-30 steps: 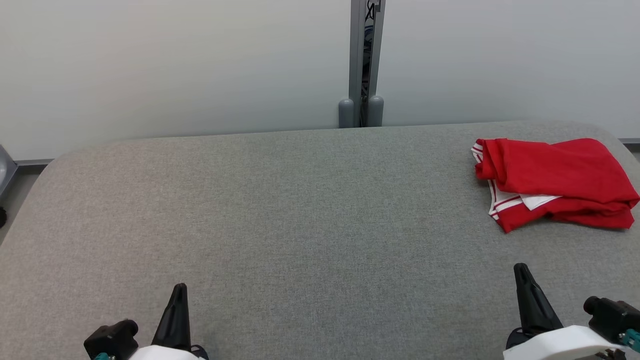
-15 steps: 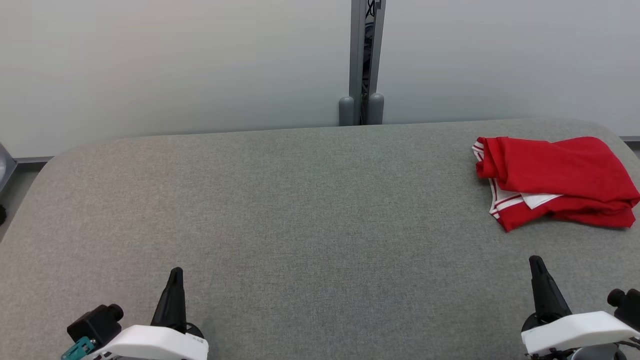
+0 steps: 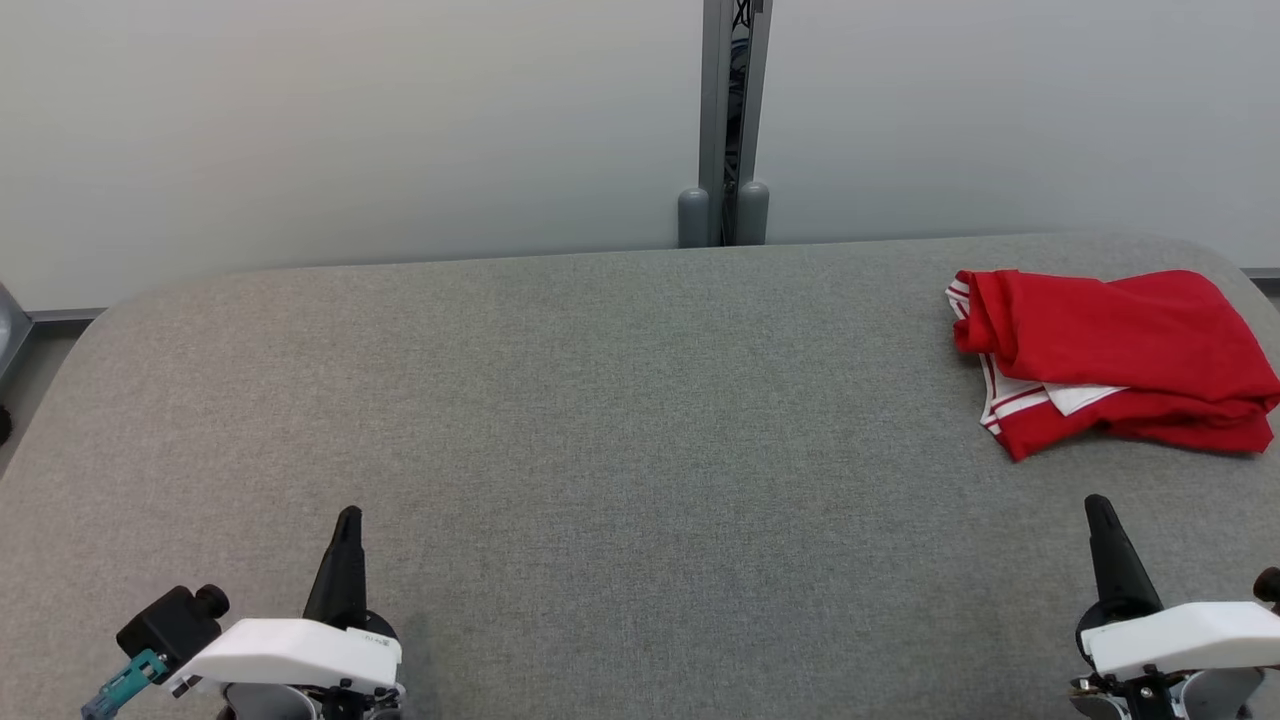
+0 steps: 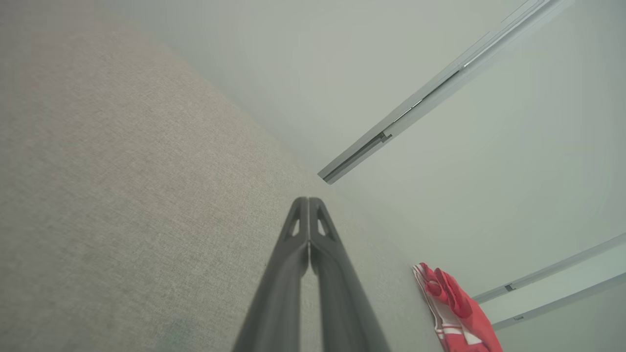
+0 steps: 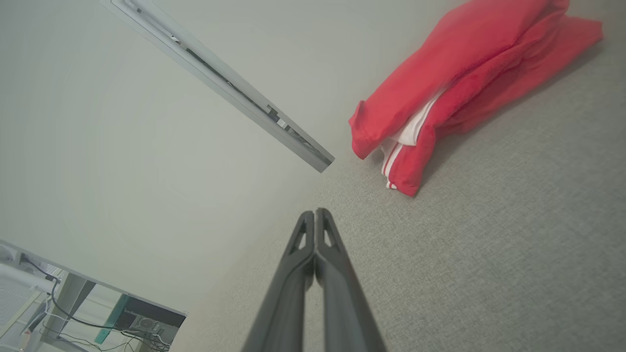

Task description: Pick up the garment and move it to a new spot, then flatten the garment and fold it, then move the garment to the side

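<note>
Left gripper (image 3: 347, 525) and right gripper (image 3: 1101, 512), head view. Both hang low over the near edge of the table (image 3: 600, 400), fingers pointing away from the robot. Each pair of fingers is pressed together along its length, as the wrist views confirm, and neither grips anything. The two grippers stand well apart, the left near the left corner and the right near the right corner, with bare grey fabric between them.

Garment (image 3: 1110, 350): a red piece with white stripes at its hem. It lies at the far right of the table, beyond the right gripper and apart from it, and well apart from the left gripper. It forms a compact, layered bundle. A white inner layer shows at its near left corner. Its upper layers are rumpled rather than crisp.

Background: a pale wall and a grey post (image 3: 735, 120) behind the table's far edge.

Progress, as a judgement. The bundle's layered shape and its place at the table's side fit a garment already flattened, folded and set aside. On that reading every step is done and nothing is left but to rest the arms. The loose top fold leaves some doubt. If this is instead an untouched heap, the pick-up, flattening, folding and final move all lie ahead.
</note>
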Controlling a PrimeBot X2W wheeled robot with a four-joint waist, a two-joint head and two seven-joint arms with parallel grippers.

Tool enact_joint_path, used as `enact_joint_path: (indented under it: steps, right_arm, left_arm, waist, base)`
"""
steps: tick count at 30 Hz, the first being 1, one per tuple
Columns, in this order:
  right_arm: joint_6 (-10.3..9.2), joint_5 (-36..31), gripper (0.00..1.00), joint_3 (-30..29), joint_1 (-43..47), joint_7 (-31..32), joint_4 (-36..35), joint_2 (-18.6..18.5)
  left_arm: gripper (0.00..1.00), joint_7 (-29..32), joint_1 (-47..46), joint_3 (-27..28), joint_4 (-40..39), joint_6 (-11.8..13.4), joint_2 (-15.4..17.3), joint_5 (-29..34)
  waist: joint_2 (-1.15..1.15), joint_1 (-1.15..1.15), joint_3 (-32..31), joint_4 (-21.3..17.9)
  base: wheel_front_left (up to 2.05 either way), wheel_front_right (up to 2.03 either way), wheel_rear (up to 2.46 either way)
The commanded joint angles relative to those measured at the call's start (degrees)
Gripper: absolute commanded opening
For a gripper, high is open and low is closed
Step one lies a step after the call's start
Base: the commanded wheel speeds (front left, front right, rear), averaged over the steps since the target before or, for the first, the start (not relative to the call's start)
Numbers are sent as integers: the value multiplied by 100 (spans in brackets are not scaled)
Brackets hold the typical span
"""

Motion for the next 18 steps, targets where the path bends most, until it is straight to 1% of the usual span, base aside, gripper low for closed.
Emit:
enact_joint_path:
  steps: [1,18]
  right_arm:
    - [2,188,0,-56,-144,53,-34,-62]
    - [4,1214,0,-316,-322,353,90,-87]
  left_arm:
    - [0,26,-214,30,-24,-54,33,-175]
    - [0,232,-531,76,151,-166,40,-1232]
  waist:
    - [0,0,3,0]
    - [0,0,44,4]
  base:
    - [0,0,0]
    - [0,0,0]
